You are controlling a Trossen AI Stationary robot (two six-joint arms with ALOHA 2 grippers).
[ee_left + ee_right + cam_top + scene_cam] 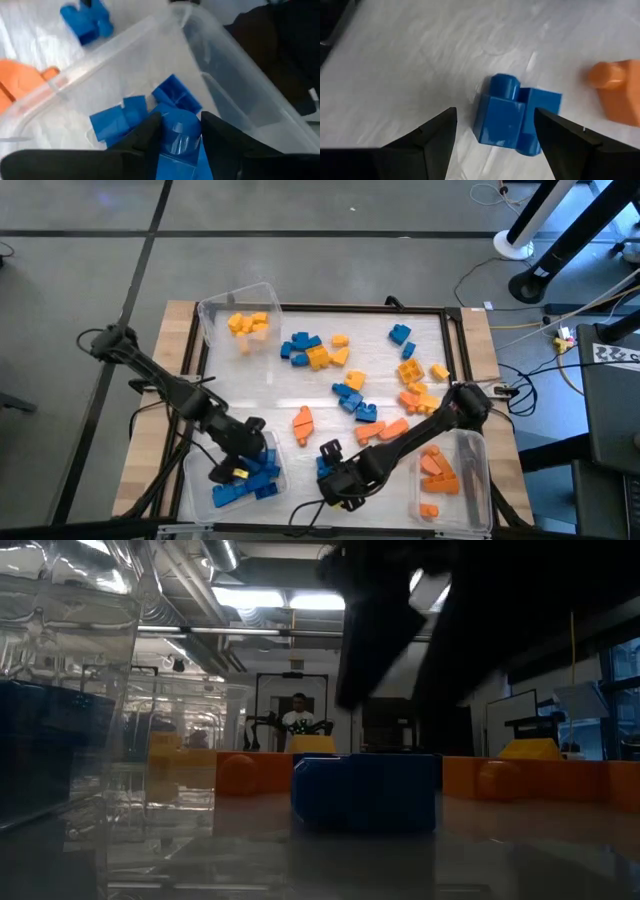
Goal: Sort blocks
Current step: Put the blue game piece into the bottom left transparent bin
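From above, your right gripper [330, 463] hangs at the tabletop's [420, 320] near edge, the left gripper [236, 460] over the blue bin [275, 480]. Right wrist: jaws spread, a blue block [512, 116] dead ahead between them, long axis crosswise. Left wrist: jaws opening over more blue bricks [177, 135].

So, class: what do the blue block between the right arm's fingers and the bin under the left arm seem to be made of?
Blue block: likely hard plastic, glossy; light glints off its smooth faces and moulded stud.
Bin: probably clear plastic; the blue blocks inside show through its wall.
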